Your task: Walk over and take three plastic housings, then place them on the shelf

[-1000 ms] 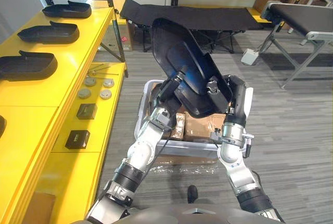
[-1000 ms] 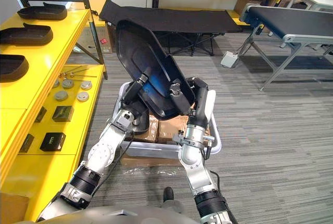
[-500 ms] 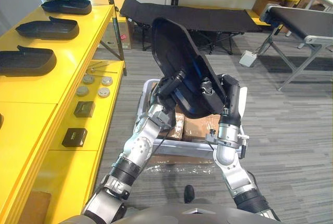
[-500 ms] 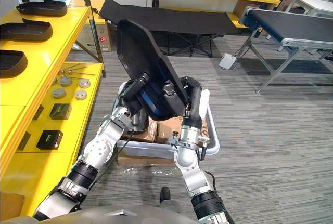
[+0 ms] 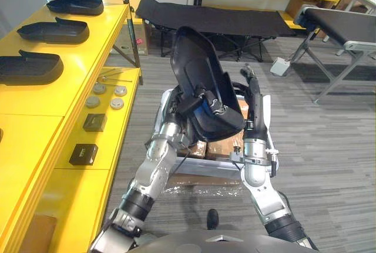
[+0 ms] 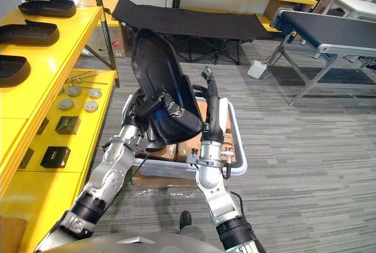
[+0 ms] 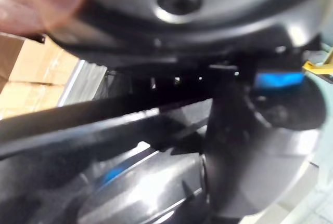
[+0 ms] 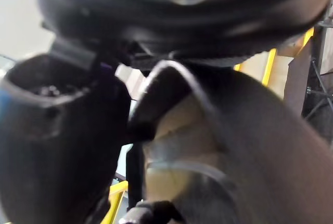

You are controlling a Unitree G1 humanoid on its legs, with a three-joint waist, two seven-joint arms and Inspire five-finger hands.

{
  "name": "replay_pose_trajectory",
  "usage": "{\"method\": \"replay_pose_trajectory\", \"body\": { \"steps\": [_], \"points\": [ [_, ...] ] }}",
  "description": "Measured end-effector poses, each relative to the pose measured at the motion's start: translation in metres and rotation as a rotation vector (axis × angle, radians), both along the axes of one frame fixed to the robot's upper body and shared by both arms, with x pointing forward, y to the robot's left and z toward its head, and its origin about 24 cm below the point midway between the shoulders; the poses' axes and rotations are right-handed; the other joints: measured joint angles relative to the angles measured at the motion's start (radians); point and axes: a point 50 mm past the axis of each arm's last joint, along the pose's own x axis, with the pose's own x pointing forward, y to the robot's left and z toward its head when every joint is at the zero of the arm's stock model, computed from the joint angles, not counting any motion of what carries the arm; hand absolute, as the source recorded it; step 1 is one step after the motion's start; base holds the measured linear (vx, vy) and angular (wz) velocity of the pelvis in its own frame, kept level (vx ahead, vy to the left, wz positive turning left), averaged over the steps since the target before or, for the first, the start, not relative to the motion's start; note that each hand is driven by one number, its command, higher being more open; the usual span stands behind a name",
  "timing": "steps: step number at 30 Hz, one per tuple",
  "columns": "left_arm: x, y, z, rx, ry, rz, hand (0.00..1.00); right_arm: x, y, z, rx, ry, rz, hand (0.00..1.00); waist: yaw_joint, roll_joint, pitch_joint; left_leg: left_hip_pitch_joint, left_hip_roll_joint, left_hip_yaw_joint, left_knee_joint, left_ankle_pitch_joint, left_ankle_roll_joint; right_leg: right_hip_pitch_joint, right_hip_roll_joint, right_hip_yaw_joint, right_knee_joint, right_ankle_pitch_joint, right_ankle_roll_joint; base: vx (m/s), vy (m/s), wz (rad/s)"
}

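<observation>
— Robot hand on the left (image 5: 198, 96): what did it have?
— Its fingers were curled round the rim of a large black moulded plastic housing (image 5: 197, 59). It held the housing tilted on end above the grey plastic crate (image 6: 170, 169) of cardboard boxes (image 5: 220, 141).
— And the right robot hand (image 5: 254, 97)?
— Raised just beside the housing, fingers straight, gripping nothing. Whether it touched the shell I could not tell.
— How far along was the job, then?
— Three similar black housings (image 5: 53, 31) lay in a row on top of the yellow metal shelf (image 5: 88, 50) at the robot's left. Whether they counted toward the three I could not say. The held one was lifted but not shelved, so by my reckoning its carry and set-down were left.
</observation>
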Motion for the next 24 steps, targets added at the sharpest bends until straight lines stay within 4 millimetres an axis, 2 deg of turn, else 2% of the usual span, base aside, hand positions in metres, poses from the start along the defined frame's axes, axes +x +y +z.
{"method": "replay_pose_trajectory", "body": {
  "steps": [2,5,9,13,15,19,22,24],
  "points": [
    [-0.004,0.001,0.002,0.079,-0.029,0.038,0.0,-0.001,0.001,0.003,0.003,-0.009,0.011,1.0,-0.001,0.004,0.002,0.0,0.0,-0.001,0.001,-0.001,0.0,0.0,0.0,0.0,0.0,0.0,0.0,0.0,0.0,0.0],
    [-0.005,0.007,0.013,0.278,-0.136,0.193,0.0,-0.005,-0.004,0.0,0.007,0.009,-0.003,1.0,-0.003,0.011,0.007,0.0,0.0,-0.002,0.001,-0.001,0.0,0.001,0.0,-0.002,0.0,-0.001,-0.001,0.0,0.0,0.0],
    [-0.01,0.028,0.043,0.451,-0.326,0.5,0.0,-0.013,-0.018,-0.012,0.115,0.103,0.039,1.0,-0.004,0.03,0.013,0.0,0.0,-0.006,-0.004,-0.001,0.0,0.002,0.001,-0.008,0.0,-0.006,-0.006,0.0,0.0,0.02],
    [-0.022,0.049,0.056,0.446,-0.401,0.747,0.0,-0.02,-0.025,-0.022,0.319,0.184,0.167,1.0,-0.004,0.046,0.006,0.001,0.002,-0.007,-0.008,-0.001,-0.001,0.002,0.003,-0.012,0.0,-0.007,-0.008,0.0,0.0,0.0],
    [-0.026,0.059,0.057,0.418,-0.405,0.824,0.0,-0.024,-0.028,-0.025,0.36,0.198,0.203,1.0,-0.004,0.046,0.006,0.001,0.002,-0.007,-0.008,-0.001,-0.001,0.002,0.003,-0.012,0.0,-0.007,-0.008,0.0,0.0,0.0],
    [-0.042,0.082,0.054,0.38,-0.399,0.924,0.0,-0.035,-0.042,-0.026,0.409,0.199,0.225,1.0,-0.004,0.046,0.006,0.001,0.001,-0.004,-0.01,-0.001,-0.001,0.0,0.003,-0.01,0.0,-0.007,-0.007,0.0,0.0,-0.01],
    [-0.06,0.096,0.059,0.264,-0.414,0.938,0.0,-0.044,-0.061,-0.027,0.405,0.197,0.181,1.0,-0.004,0.047,0.006,0.001,0.001,-0.002,-0.012,-0.001,-0.001,-0.002,0.003,-0.007,0.0,-0.008,-0.007,0.0,0.0,-0.01],
    [-0.067,0.103,0.063,0.246,-0.438,0.954,0.0,-0.046,-0.07,-0.027,0.424,0.186,0.161,1.0,-0.004,0.048,0.005,0.001,0.001,-0.002,-0.012,-0.001,-0.001,-0.002,0.003,-0.007,0.0,-0.008,-0.007,0.0,0.0,0.0]
  ]
}}
